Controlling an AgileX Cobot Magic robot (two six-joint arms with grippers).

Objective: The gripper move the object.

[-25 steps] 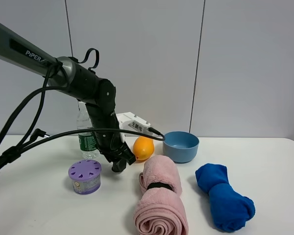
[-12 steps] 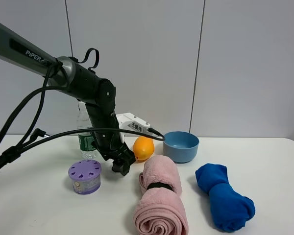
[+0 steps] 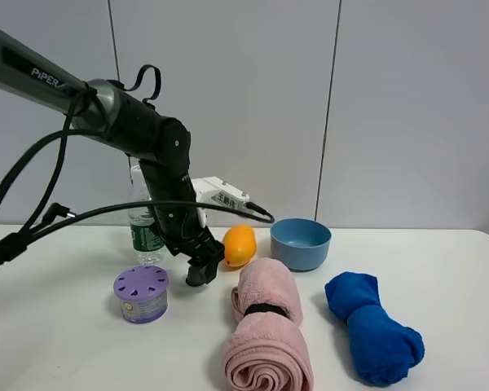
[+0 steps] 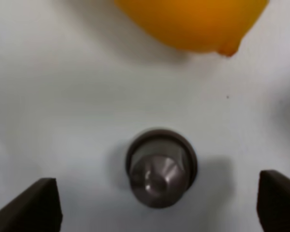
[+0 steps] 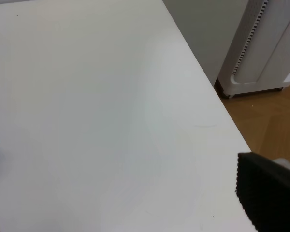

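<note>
Pincer point(image 3: 196, 275) on left arm low over surface point(image 3: 65, 350), fingers point(image 4: 36, 205) spread wide apart, gripping nothing. Between them, capsule point(image 4: 160, 166) standing on its flared rim, narrow end up, clear of both fingers. Just beyond it, orange point(image 3: 239, 246). Pink towel point(image 3: 265, 326) on one side, purple tin point(image 3: 142, 293) on the other. Right pincer point(image 5: 116, 193) likewise apart, above surface near its edge.
</note>
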